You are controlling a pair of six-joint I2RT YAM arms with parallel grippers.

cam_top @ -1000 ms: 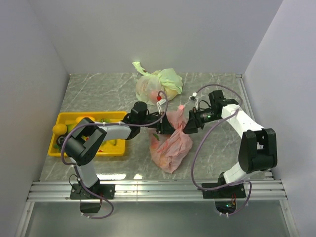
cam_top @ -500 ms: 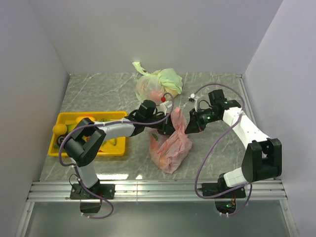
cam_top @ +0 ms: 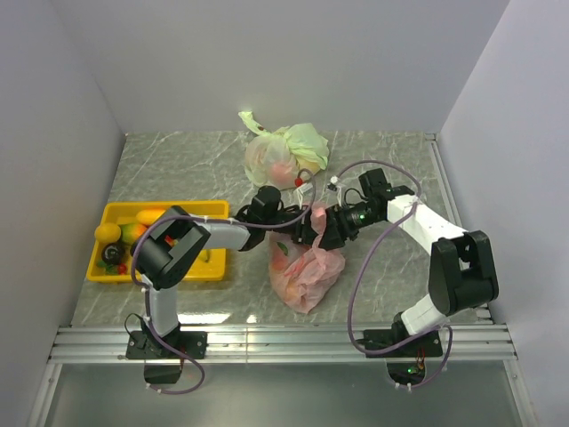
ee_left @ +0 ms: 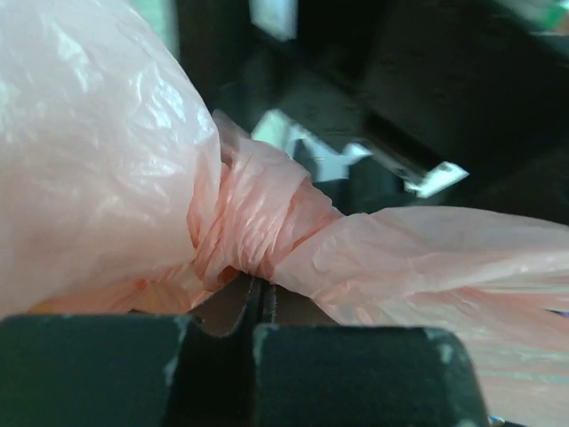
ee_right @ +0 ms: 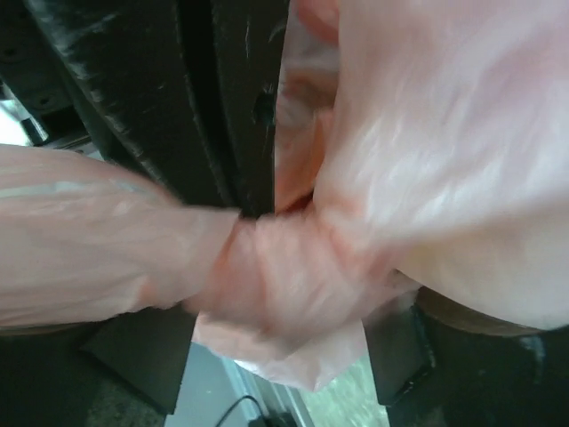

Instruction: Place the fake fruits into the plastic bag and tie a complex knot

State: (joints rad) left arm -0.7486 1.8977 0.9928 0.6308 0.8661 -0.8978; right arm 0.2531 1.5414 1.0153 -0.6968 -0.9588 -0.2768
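Your bag (cam_top: pixel 307 267) sits in the middle of the surface (cam_top: pixel 178 169), and its top is twisted into a knot (ee_left: pixel 253 222). Both tools meet at that knot. Your left tool (ee_left: pixel 260 313) is squeezed tight, and pink plastic dips into the crack between its fingers (ee_left: pixel 356 374). Your right tool (cam_top: pixel 324 233) is pressed against the knot, and it is wide open. Some fruits (cam_top: pixel 120 236) lie in the tray (cam_top: pixel 200 269) on the left.

The right gripper (cam_top: pixel 327 233) slides toward nine o'clock and the left gripper (cam_top: pixel 303 229) edges toward three o'clock, closing the gap over the plastic bag (cam_top: pixel 307 276). The bag's upright neck sinks between them. The left elbow shifts toward three o'clock.
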